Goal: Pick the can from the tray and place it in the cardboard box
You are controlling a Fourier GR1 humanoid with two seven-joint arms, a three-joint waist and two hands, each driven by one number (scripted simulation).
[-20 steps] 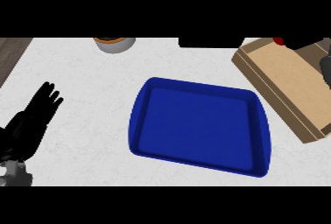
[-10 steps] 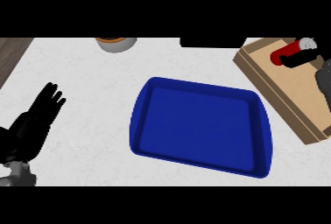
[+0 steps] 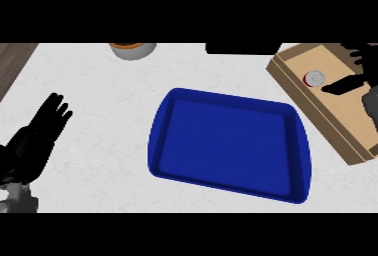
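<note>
The can [image 3: 316,77] stands in the box [image 3: 331,129] at 2 o'clock; the right hand [image 3: 345,85], fingers apart, could knock it over

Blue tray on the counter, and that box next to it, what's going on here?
The can stands upright inside the cardboard box at the right, so the blue tray holds nothing. The right hand is over the box beside the can, with its thumb pointing toward it, and its fingers are not curled round it. The left hand rests open at the lower left of the head view.
</note>
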